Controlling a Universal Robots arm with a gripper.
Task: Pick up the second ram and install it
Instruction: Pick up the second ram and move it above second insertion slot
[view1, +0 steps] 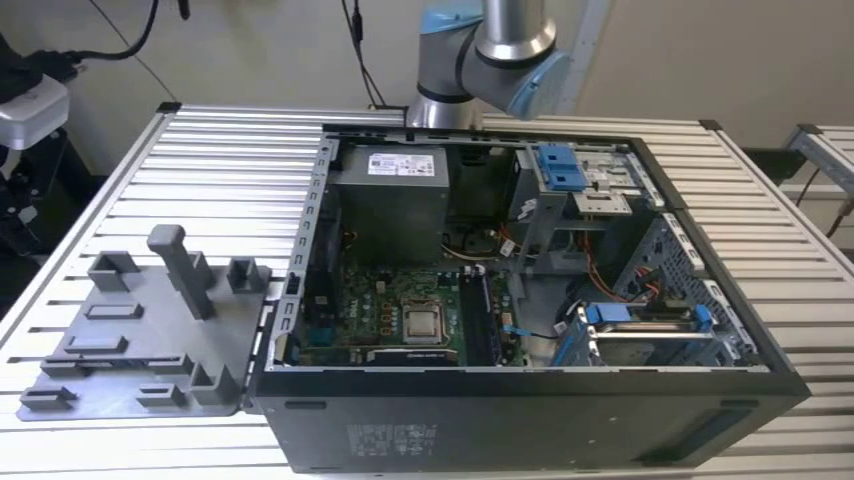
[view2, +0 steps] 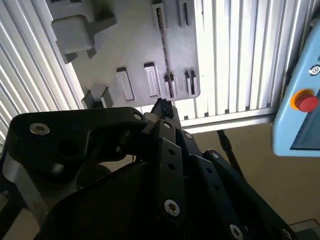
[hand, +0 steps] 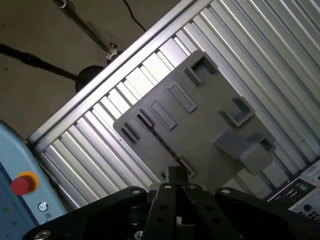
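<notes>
Gripper (hand: 176, 173) closed, empty, above tray (hand: 210, 120); ram (view2: 163, 50) apparently thin dark strip on edge in tray slot. Risk: descending closed, gripper hits ram edge; off-centre grip tilts it

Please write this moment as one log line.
gripper: clear of holder tray | jaws: shut, empty | second ram: in tray slot

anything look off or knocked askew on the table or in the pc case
Nothing stands out. The grey plastic holder tray lies flat on the slatted metal table beside the open black computer case, its posts upright. The black pincer hangs above the tray, apart from it.
</notes>
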